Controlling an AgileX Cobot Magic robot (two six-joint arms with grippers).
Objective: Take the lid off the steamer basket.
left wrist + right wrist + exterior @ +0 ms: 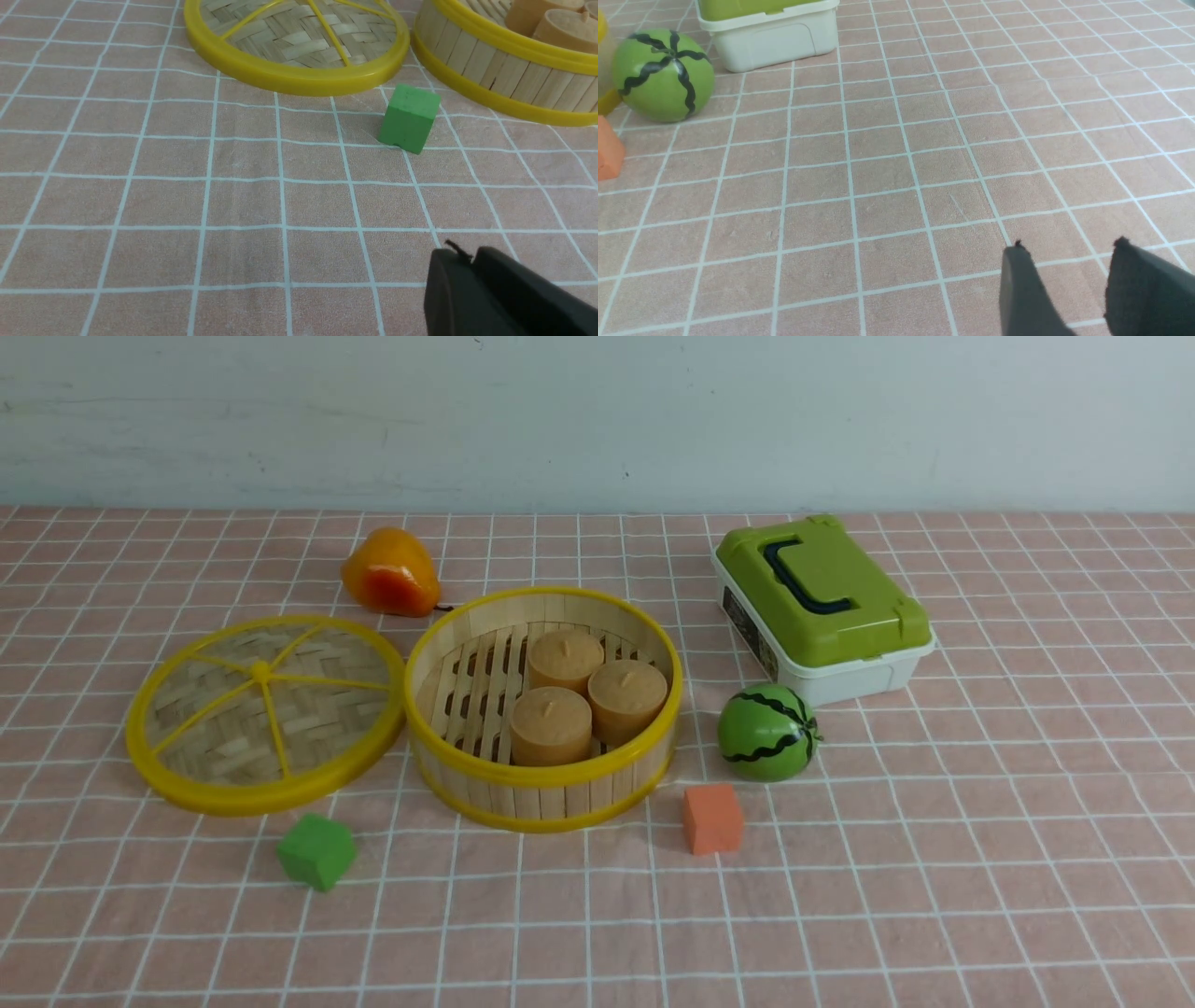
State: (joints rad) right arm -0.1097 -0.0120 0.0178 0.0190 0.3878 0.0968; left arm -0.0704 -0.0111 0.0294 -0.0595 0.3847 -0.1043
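Note:
The lid, a woven bamboo disc with a yellow rim and spokes, lies flat on the cloth just left of the steamer basket. The basket stands uncovered, with three tan cylinders inside it. No arm shows in the front view. In the left wrist view the lid and the basket lie ahead of my left gripper. Its fingers are pressed together with nothing between them. In the right wrist view my right gripper hangs open over bare cloth, holding nothing.
A green cube sits in front of the lid, and an orange cube sits to the basket's right. A toy watermelon and a white box with a green lid stand at the right. An orange-yellow fruit lies behind.

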